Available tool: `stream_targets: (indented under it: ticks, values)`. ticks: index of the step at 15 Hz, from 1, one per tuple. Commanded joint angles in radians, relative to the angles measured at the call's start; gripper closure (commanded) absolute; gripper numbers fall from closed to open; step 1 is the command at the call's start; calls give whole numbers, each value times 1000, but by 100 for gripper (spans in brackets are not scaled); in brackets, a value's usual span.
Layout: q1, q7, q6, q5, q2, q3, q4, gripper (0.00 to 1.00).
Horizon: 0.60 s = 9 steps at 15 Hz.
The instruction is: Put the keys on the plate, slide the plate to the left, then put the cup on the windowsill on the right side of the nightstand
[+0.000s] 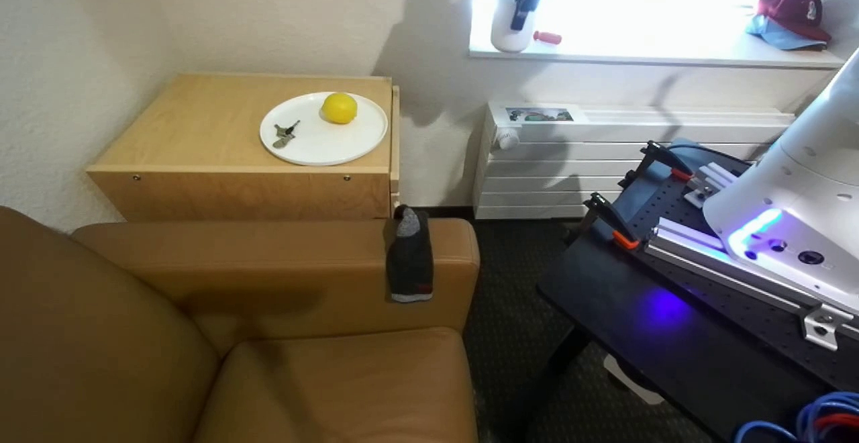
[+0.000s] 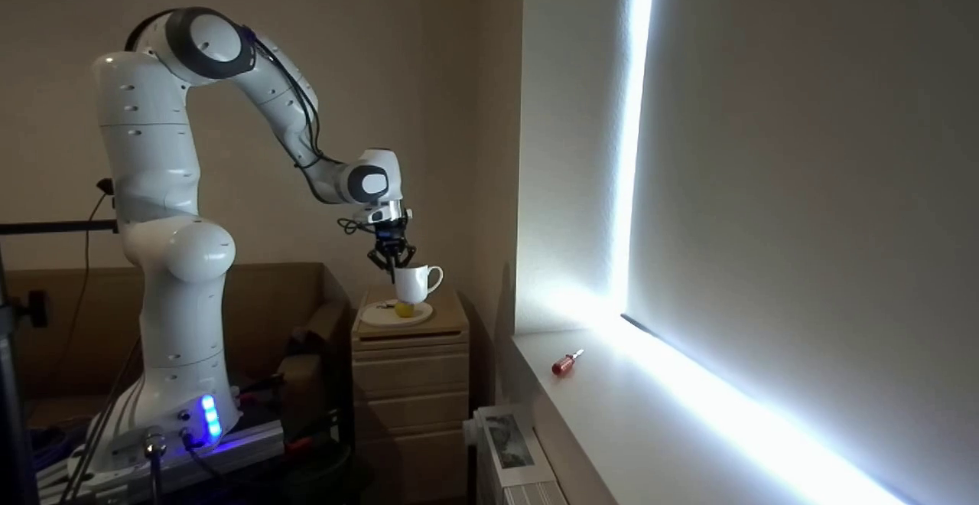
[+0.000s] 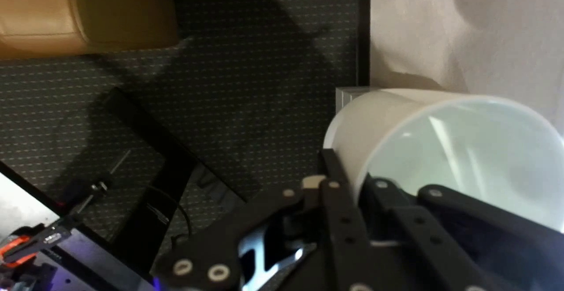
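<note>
The keys [image 1: 285, 134] lie on the white plate [image 1: 322, 151], beside a yellow fruit [image 1: 339, 108]. That plate rests on the tan nightstand [image 1: 201, 114], near its right edge. A white cup [image 2: 413, 285] hangs upright in the air, its handle pointing away from my gripper [image 2: 395, 271]. In the wrist view my gripper [image 3: 352, 178] is shut on the wall of the cup [image 3: 458, 150], one finger inside and one outside. The bright windowsill [image 2: 596, 413] runs along the wall; in an exterior view the cup [image 1: 504, 35] overlaps its left end.
A red screwdriver [image 2: 564, 365] lies on the windowsill, with caps [image 1: 794, 13] at its far end. Below stands a white radiator [image 1: 570, 154]. A brown sofa [image 1: 302, 255] with a dark sock [image 1: 411, 255] on its arm sits before the nightstand.
</note>
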Motion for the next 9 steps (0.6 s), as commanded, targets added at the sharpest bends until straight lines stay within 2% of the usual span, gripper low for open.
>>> stream_targets:
  ticks: [1, 3, 6, 7, 8, 9]
  values:
    - [59, -24, 7, 69, 103, 78, 142, 99]
    - [82, 9, -16, 45, 159, 106, 249, 99]
    - [107, 42, -41, 41, 232, 109, 379, 99]
    - [112, 34, -12, 44, 175, 104, 290, 99]
    - [116, 35, -15, 44, 192, 102, 316, 94]
    - [117, 35, -15, 45, 198, 101, 317, 94]
